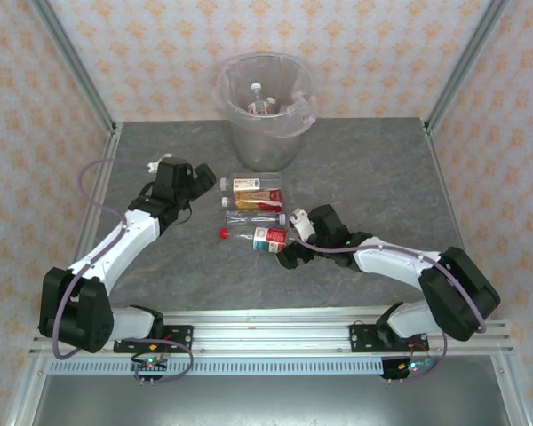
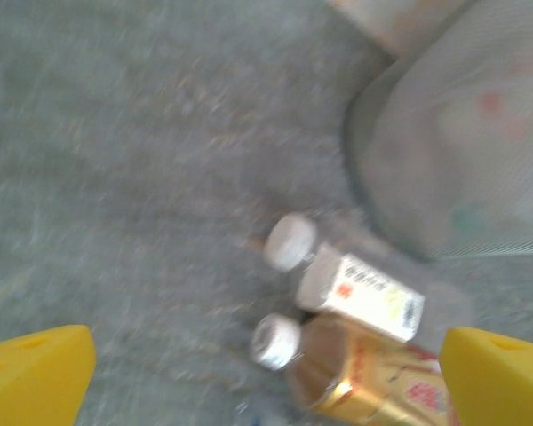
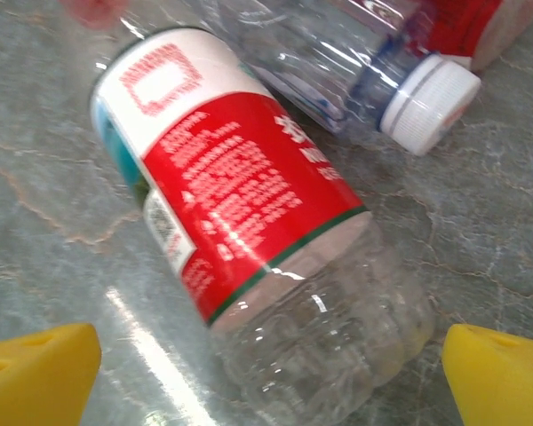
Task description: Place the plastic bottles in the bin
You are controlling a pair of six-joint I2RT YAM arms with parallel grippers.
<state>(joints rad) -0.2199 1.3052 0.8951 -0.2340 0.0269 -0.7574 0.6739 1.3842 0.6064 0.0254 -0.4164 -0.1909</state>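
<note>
The red-and-white labelled bottle (image 3: pixel 249 222) lies on its side on the worktop (image 1: pixel 364 177), the one of four farthest out in front of the bin (image 1: pixel 265 142), and my right end effector (image 3: pixel 268 371) is spread wide and empty around its clear base, ready, I'd say, to close across it. My left end effector (image 2: pixel 268 373), just as wide and empty, faces the two white-capped bottles (image 2: pixel 338 293) nearest the bin, likely my next picks.
</note>
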